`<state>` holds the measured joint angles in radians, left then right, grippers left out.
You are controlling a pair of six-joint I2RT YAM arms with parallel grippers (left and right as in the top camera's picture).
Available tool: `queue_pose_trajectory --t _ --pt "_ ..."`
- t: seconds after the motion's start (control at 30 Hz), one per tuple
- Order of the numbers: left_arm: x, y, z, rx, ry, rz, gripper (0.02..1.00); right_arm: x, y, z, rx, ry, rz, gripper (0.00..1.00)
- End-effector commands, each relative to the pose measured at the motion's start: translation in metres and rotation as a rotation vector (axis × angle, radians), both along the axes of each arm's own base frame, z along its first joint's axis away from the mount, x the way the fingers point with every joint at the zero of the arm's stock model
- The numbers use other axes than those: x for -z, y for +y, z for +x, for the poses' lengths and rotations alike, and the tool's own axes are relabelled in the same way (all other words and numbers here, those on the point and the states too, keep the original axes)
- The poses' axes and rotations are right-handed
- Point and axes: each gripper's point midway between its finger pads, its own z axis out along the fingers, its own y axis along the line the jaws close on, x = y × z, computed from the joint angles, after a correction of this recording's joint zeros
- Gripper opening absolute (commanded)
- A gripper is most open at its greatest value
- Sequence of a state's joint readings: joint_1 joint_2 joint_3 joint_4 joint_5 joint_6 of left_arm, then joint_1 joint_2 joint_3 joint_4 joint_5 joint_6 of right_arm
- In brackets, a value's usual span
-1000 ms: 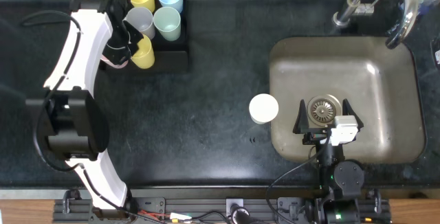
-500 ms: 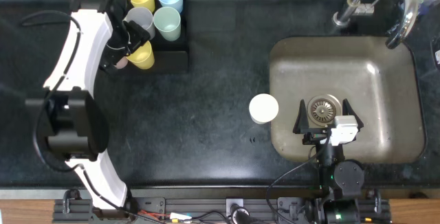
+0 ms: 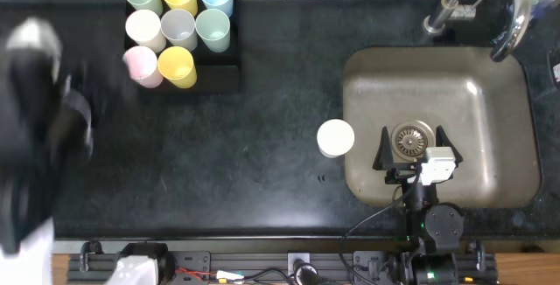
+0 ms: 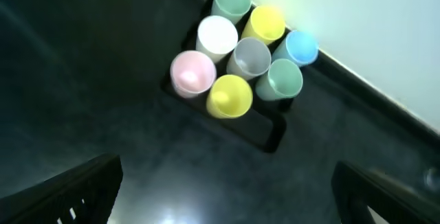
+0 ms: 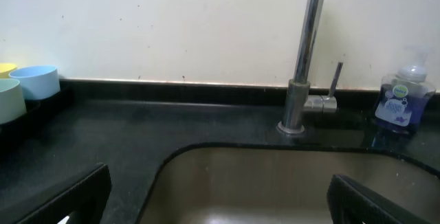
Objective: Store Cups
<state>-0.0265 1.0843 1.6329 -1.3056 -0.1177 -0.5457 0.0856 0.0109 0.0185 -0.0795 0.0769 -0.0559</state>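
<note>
Lone white round plastic cup (image 3: 335, 137) stands on black stone counter (image 3: 262, 180), just beside left rim of steel sink (image 3: 350, 66), well apart from black cup rack (image 3: 220, 75) at counter's far-left corner. Mouth up or down: cannot tell. Cup probably light, stiff, smooth, maybe slippery; pinch wall near top, gentle squeeze. Left gripper (image 4: 227, 196): fingers spread, nothing held. Right gripper (image 3: 412, 148), over sink: fingers spread too.

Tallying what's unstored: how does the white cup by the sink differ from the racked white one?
The white plastic cup by the steel sink stands alone; the white plastic cup in the black rack is packed among coloured cups. The sink-side cup rests on bare counter, the racked cup in a slot. Both are round, white.
</note>
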Motion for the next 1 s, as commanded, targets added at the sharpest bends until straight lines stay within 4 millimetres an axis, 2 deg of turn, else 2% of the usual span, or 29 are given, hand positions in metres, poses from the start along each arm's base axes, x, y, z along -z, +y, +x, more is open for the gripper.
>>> queue_pose_trajectory --t 0.03,0.1,0.2,0.23,0.3,0.37,0.47,0.6,0.73,0.77,1.0 --pt "0.067 0.013 -0.034 0.037 -0.010 0.142 1.000 0.004 0.001 0.000 -0.007 0.000 -0.003 0.996" --pt "0.080 0.009 -0.021 0.081 -0.216 0.189 1.000 0.004 0.001 0.000 -0.007 0.000 -0.003 0.996" --pt "0.067 -0.026 0.001 0.355 -0.651 0.409 1.000 0.004 0.001 0.000 -0.007 0.000 -0.003 0.998" --pt "0.059 -0.034 0.000 0.392 -0.802 0.486 1.000 0.004 0.001 0.000 -0.007 0.000 -0.003 0.998" --pt "0.052 -0.036 -0.007 0.357 -1.010 0.552 1.000 0.004 0.001 0.000 -0.007 0.000 -0.003 0.998" --pt "0.061 -0.031 -0.013 0.304 -1.099 0.575 1.000 0.004 0.001 0.000 -0.007 0.000 -0.003 0.998" --pt "0.097 -0.025 -0.010 0.279 -1.039 0.573 1.000 0.004 0.001 0.000 -0.007 0.000 -0.003 0.998" --pt "0.149 -0.024 -0.003 0.332 -0.839 0.538 1.000 0.004 0.001 0.000 -0.007 0.000 -0.003 0.998" --pt "0.195 -0.024 -0.006 0.379 -0.659 0.504 1.000 0.004 0.001 0.000 -0.007 0.000 -0.003 0.998" --pt "0.203 -0.024 -0.008 0.385 -0.631 0.498 1.000 0.004 0.001 0.000 -0.007 0.000 -0.003 0.998" --pt "0.202 -0.024 -0.007 0.386 -0.634 0.510 1.000 0.004 0.001 0.000 -0.007 0.000 -0.003 0.996"
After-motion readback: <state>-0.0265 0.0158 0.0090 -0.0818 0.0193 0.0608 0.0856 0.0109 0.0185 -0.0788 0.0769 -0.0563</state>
